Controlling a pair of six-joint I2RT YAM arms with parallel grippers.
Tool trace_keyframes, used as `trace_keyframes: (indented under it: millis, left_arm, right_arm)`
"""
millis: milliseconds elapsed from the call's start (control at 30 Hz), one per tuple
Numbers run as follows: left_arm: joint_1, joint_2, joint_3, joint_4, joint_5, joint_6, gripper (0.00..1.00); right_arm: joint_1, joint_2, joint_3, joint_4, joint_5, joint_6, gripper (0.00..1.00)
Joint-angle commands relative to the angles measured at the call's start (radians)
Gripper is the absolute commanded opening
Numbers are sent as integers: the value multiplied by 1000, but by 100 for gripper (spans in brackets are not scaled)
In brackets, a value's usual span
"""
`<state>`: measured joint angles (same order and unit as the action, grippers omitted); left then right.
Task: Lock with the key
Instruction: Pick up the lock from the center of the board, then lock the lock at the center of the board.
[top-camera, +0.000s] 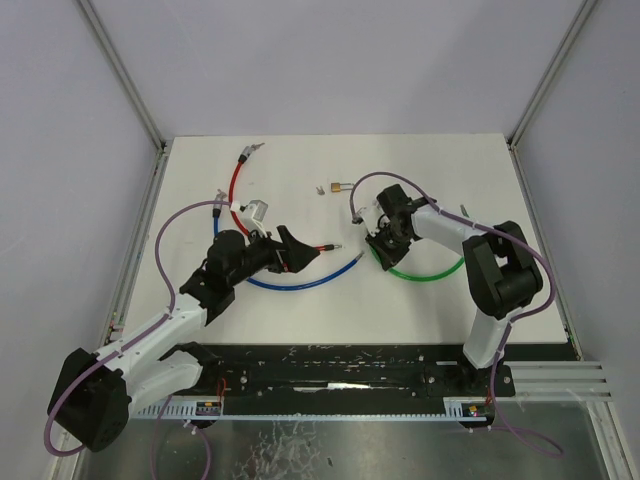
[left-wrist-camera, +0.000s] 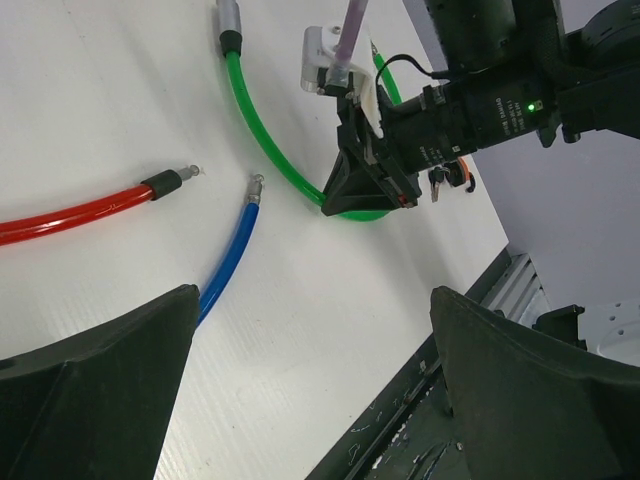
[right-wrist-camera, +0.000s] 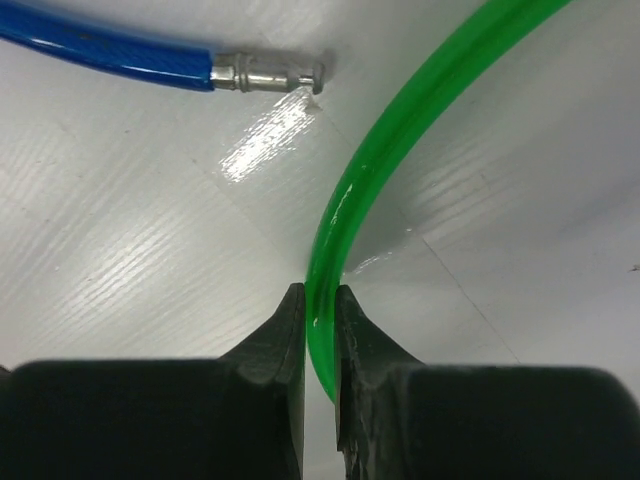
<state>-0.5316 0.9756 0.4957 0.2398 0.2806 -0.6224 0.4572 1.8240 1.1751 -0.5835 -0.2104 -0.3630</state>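
A small brass piece (top-camera: 341, 186) and a tiny silvery piece (top-camera: 318, 190) lie at the table's back middle; they are too small to tell which is the key. A silver lock body (top-camera: 255, 212) sits at one end of the red cable (top-camera: 235, 180). My right gripper (top-camera: 383, 245) (right-wrist-camera: 320, 295) is shut on the green cable (right-wrist-camera: 400, 130) (top-camera: 425, 273), pinching it between both fingertips at table level. My left gripper (top-camera: 290, 250) (left-wrist-camera: 312, 300) hangs wide open over bare table, holding nothing, near the blue cable (left-wrist-camera: 230, 250) and the red cable's tip (left-wrist-camera: 170, 180).
The blue cable (top-camera: 300, 283) curves across the table's middle, its metal tip (right-wrist-camera: 265, 75) just left of the green cable. The right arm (left-wrist-camera: 480, 100) fills the upper right of the left wrist view. A black rail (top-camera: 340, 365) runs along the near edge.
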Motion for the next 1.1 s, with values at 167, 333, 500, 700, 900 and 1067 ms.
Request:
trace_keyframes:
  millis: [167, 333, 500, 700, 900, 1067]
  left_arm:
    - [-5, 42, -40, 191, 74, -75, 97]
    - [-3, 142, -49, 339, 111, -214, 95]
    - [-1, 309, -29, 490, 112, -398, 94]
    - [-9, 461, 64, 501, 7, -468, 91]
    - [-17, 617, 192, 481, -23, -467, 86]
    - [-33, 750, 336, 448, -9, -450, 80]
  right_arm:
    - [-91, -169, 34, -4, -302, 46, 0]
    - [-140, -247, 15, 21, -430, 61, 0]
    - [-152, -293, -8, 49, -517, 63, 0]
    - [-152, -308, -21, 64, -558, 50, 0]
    - [-152, -322, -35, 78, -583, 46, 0]
    - [-152, -325, -39, 80, -593, 41, 0]
